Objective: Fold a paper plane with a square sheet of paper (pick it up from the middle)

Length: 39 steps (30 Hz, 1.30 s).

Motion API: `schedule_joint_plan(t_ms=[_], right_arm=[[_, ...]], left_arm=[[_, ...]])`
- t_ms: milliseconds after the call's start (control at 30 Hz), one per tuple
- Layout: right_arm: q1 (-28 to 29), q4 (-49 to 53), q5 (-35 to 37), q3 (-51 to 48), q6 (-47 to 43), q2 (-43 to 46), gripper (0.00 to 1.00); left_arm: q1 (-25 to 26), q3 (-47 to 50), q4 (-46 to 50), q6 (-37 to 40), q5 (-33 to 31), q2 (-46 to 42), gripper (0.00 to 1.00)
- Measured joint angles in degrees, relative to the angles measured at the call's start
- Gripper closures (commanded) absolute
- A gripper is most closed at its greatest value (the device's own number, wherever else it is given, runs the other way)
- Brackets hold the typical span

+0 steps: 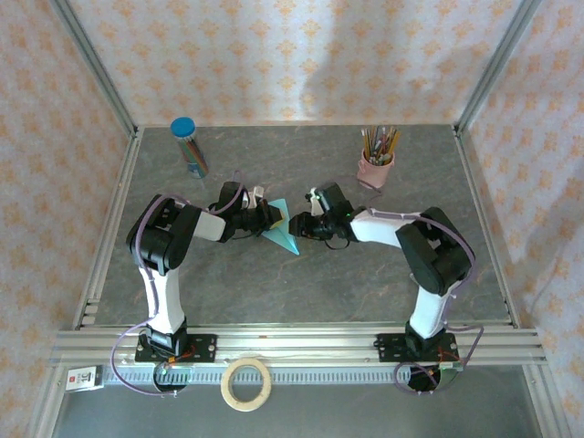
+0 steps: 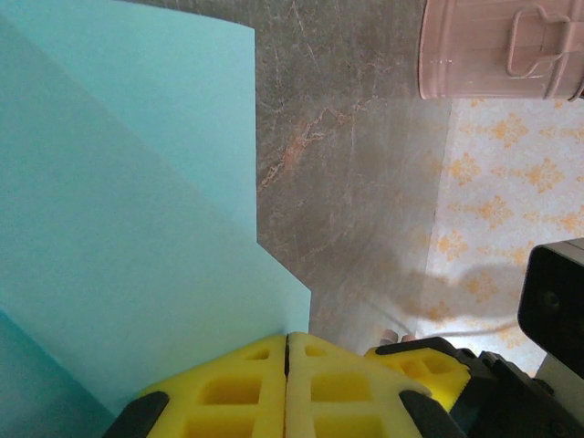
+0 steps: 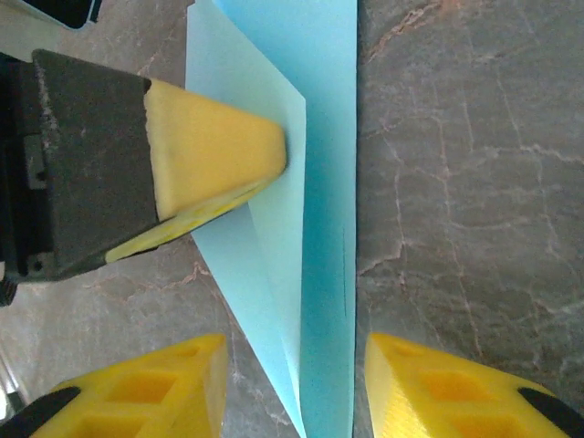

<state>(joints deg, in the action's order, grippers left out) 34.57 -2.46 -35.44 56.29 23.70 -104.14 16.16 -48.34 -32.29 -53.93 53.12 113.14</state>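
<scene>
The light turquoise paper plane (image 1: 282, 236), a narrow pointed dart with folded layers, lies at mid-table between my two grippers. My left gripper (image 1: 264, 218) is shut on one edge of it. In the left wrist view the yellow pads (image 2: 255, 383) meet with the paper plane (image 2: 128, 228) fanning out from between them. My right gripper (image 1: 304, 225) is open. In the right wrist view its fingertips (image 3: 178, 379) stand apart on either side of the paper plane's (image 3: 319, 182) pointed end without touching it. The left gripper's fingers (image 3: 214, 146) press on the paper at upper left.
A pink cup of pencils (image 1: 375, 169) stands at the back right and shows as the pink cup (image 2: 502, 46) in the left wrist view. A blue-lidded tube of pens (image 1: 190, 146) is at the back left. A tape roll (image 1: 247, 383) lies by the front rail.
</scene>
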Motion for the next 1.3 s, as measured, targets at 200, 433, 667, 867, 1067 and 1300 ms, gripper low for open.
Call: schedule_joint_plan(t_ms=[200, 433, 667, 867, 1067, 1300], right_arm=[[1.0, 2.5, 1.6, 1.6, -1.4, -2.8, 0.58], [1.1, 3.8, 2.5, 3.0, -2.4, -3.8, 0.66], [1.5, 7.4, 4.6, 5.2, -3.1, -4.8, 0.71], [2.1, 8.5, 6.3, 5.7, -3.5, -5.0, 0.75], [2.4, 8.7, 7.5, 5.7, -3.4, -5.0, 0.78], [2.4, 8.7, 7.9, 5.6, -3.4, -4.9, 0.79]], left_arm=[[0.0, 0.0, 0.2, 0.0, 0.0, 0.0, 0.92], [0.0, 0.0, 0.6, 0.0, 0.0, 0.0, 0.92], [0.0, 0.0, 1.0, 0.0, -0.1, 0.5, 0.92], [0.0, -0.5, 1.4, 0.0, 0.0, 0.6, 0.92], [0.3, -0.8, 1.5, 0.0, 0.0, 0.6, 0.92], [0.3, -1.4, 1.7, 0.0, -0.1, 0.6, 0.9]])
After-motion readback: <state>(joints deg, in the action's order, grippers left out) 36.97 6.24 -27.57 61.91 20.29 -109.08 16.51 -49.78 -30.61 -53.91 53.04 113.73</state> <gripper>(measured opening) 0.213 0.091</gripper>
